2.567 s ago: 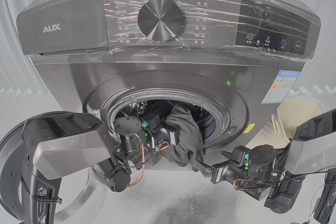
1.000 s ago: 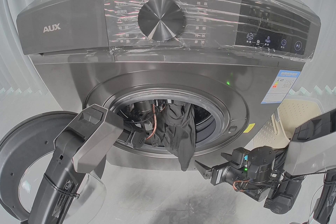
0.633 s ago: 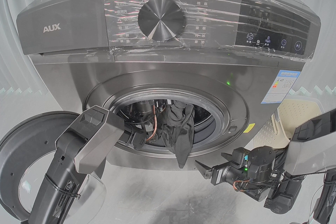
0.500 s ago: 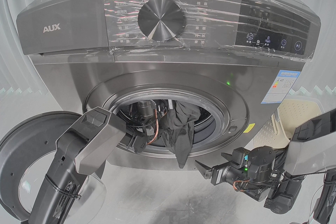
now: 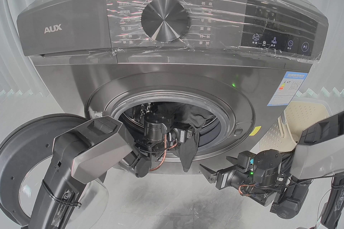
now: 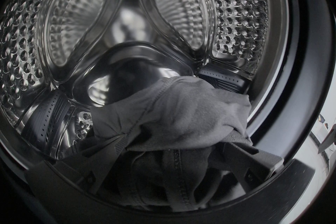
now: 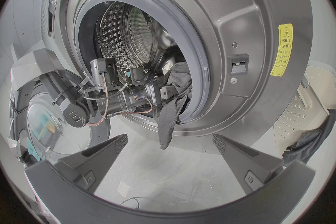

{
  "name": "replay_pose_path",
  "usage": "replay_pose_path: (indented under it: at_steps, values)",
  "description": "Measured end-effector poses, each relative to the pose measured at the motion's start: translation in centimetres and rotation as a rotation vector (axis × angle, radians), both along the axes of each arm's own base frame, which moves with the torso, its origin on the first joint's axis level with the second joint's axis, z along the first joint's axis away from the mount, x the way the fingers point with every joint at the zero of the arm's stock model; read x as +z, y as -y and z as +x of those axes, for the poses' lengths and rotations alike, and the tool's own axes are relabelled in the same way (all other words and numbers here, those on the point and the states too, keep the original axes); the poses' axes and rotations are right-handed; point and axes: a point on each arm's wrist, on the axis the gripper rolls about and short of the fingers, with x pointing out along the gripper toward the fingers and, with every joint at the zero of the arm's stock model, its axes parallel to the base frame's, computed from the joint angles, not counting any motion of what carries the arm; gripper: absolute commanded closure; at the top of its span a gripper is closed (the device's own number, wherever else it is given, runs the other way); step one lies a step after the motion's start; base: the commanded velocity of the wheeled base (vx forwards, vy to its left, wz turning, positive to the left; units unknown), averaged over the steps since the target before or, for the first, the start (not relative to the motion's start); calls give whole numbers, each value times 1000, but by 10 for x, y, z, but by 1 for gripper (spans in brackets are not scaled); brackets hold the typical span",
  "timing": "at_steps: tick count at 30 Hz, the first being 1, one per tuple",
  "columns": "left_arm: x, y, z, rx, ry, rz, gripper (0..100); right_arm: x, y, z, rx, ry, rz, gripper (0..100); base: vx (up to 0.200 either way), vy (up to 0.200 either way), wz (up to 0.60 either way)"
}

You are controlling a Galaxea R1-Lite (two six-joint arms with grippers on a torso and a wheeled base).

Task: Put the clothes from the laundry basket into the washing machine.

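Observation:
A dark grey garment (image 5: 190, 144) lies across the lower rim of the washing machine's drum opening (image 5: 229, 111), with one end hanging down outside (image 7: 164, 130). In the left wrist view most of the garment (image 6: 182, 109) is bunched just inside the perforated drum (image 6: 70, 25). My left gripper (image 6: 176, 165) is at the drum mouth, open, its fingers spread on either side of the cloth. My right gripper (image 5: 206, 172) is open and holds nothing, low in front of the machine and to the right of the hanging end. In its own view the right gripper (image 7: 175, 161) faces the opening.
The machine's round door (image 5: 21, 154) stands swung open at the left, behind my left arm. A cream laundry basket (image 5: 304, 115) stands on the floor at the right of the machine, with another dark garment (image 7: 311, 140) over its edge. Bare floor lies in front.
My left arm has drawn back and down from deep in the drum to its mouth. The garment, held high before, now rests on the lower rim. The right arm has stayed still.

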Motion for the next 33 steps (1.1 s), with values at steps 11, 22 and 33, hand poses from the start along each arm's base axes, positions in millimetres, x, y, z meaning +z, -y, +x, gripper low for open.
replay_pose_path:
  at_steps: [11,22,33]
  values:
    - [-12,-1,-8,-30,-18,51,100,0,0,0,0,0,1,0,0,0,0]
    - [-9,2,11,32,64,19,100,0,0,0,0,0,0,0,0,0,0]
    - [32,-11,59,185,271,-106,100,0,0,0,0,0,0,0,0,0,0]
